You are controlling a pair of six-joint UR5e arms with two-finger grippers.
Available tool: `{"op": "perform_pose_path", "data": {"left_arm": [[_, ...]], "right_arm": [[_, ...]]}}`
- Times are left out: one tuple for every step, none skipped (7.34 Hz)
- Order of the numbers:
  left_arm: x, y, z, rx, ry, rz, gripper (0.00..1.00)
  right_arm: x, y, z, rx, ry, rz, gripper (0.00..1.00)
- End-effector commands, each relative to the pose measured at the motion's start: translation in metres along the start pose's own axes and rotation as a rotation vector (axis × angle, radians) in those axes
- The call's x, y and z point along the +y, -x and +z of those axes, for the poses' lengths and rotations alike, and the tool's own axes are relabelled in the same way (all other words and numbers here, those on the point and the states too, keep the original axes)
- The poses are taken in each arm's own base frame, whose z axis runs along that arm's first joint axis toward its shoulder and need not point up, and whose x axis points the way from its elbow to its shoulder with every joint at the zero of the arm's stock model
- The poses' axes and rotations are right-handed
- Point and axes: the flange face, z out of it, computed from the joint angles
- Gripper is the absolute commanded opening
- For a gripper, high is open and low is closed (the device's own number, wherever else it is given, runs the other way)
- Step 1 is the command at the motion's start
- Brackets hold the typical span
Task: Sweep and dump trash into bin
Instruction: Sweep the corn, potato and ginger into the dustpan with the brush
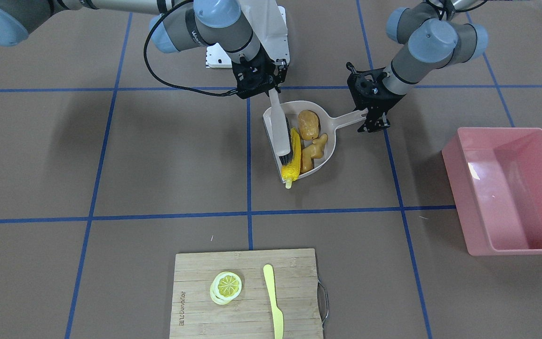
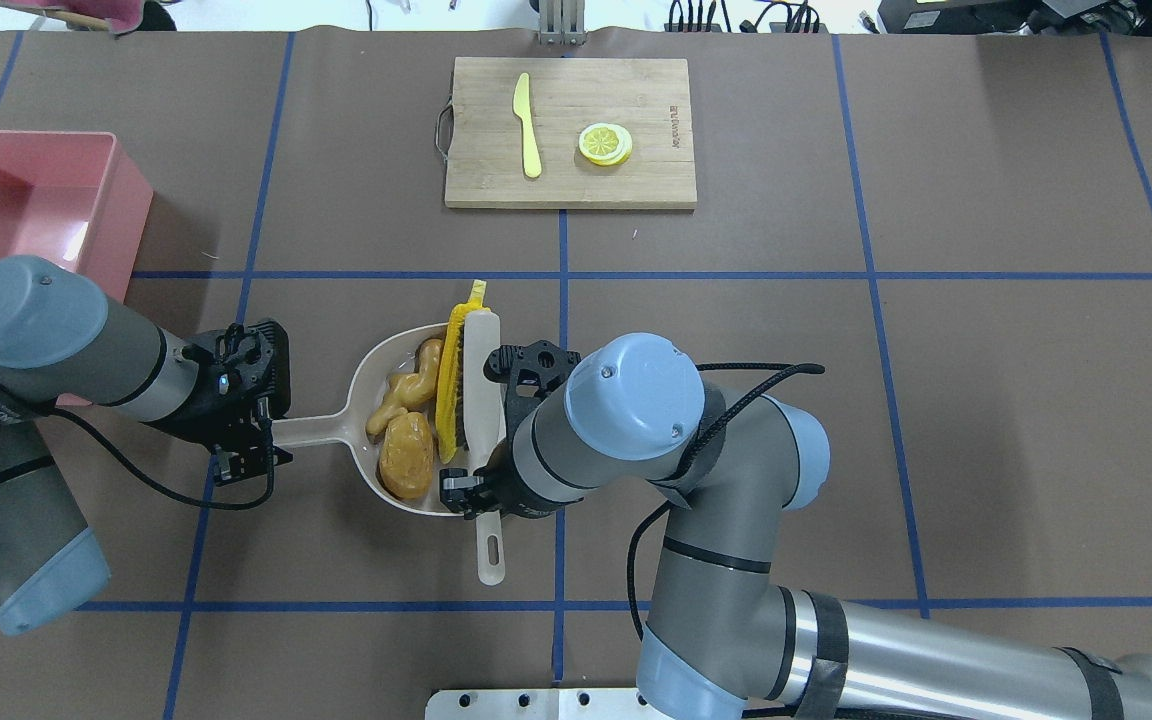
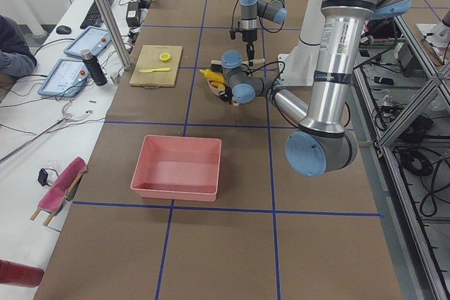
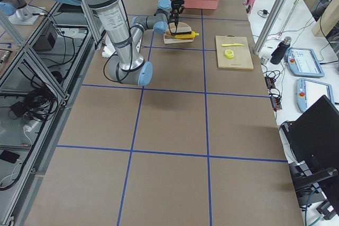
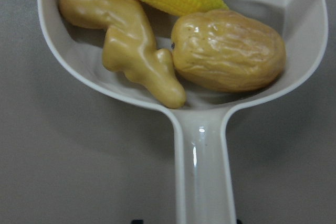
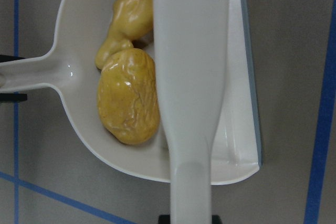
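**Desk:** What lies well ahead of the right gripper (image 1: 272,92)?

**Photographer:** A rectangular bamboo cutting board (image 1: 205,306) on the brown, blue-taped table (image 1: 64,165), bearing a round yellow toy lemon slice (image 1: 227,286) and, beside it but apart, a pale yellow plastic knife (image 1: 273,301). Its wire handle (image 1: 323,301) is on the knife's side.

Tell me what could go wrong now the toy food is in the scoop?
The corn cob pokes past the dustpan lip, so it may slide out when the left claw lifts. The bin sits off to the side; potato or ginger could roll out on the way.
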Motion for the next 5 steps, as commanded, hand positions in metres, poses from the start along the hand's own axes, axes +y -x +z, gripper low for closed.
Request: {"op": "perform_pose_path", "data": {"left_arm": [[0.0,0.0,0.0,0.002,0.001,-0.001,0.04],[0.0,-0.001,0.0,0.004,0.0,-0.001,0.02],[-0.001,-0.001,-0.002,0.004,-0.002,0.0,0.0],[-0.002,-0.002,-0.003,0.003,-0.005,0.002,0.0],[-0.002,-0.002,-0.003,0.005,-0.005,0.002,0.0]], "right_arm": [[0.006,-0.021,0.009,0.016,0.012,0.026,0.0],[0.007,-0.035,0.013,0.036,0.017,0.032,0.0],[0.007,-0.04,0.016,0.046,0.019,0.034,0.0],[0.008,-0.042,0.017,0.049,0.019,0.036,0.0],[0.01,-0.04,0.013,0.043,0.023,0.034,0.0]]}}
